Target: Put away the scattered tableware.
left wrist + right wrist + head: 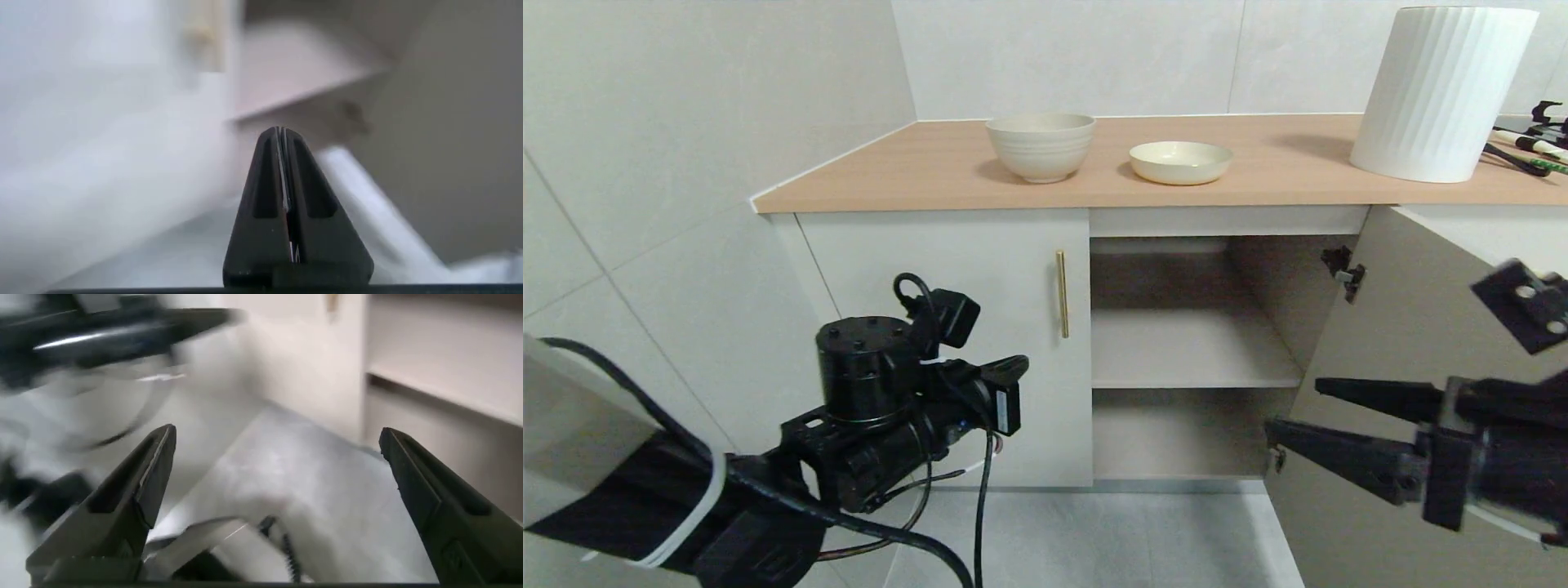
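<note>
We see bowl [1041, 145] and dish [1180, 162] upper centre, above the open cabinet [1184, 351] — left gripper [280, 139] pinched together, right gripper [1293, 406] wide

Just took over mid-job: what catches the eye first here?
A deep bowl and a shallow dish sit side by side on the wooden counter. Under it the right cabinet door stands open, showing shelves. The right gripper hovers by that door, jaws spread wide.

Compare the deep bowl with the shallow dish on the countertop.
The ribbed bowl is tall and deep; the shallow dish is low and wide-open. The bowl's sides are ridged, the dish's smooth. Both are cream, upright, apart on the countertop.
</note>
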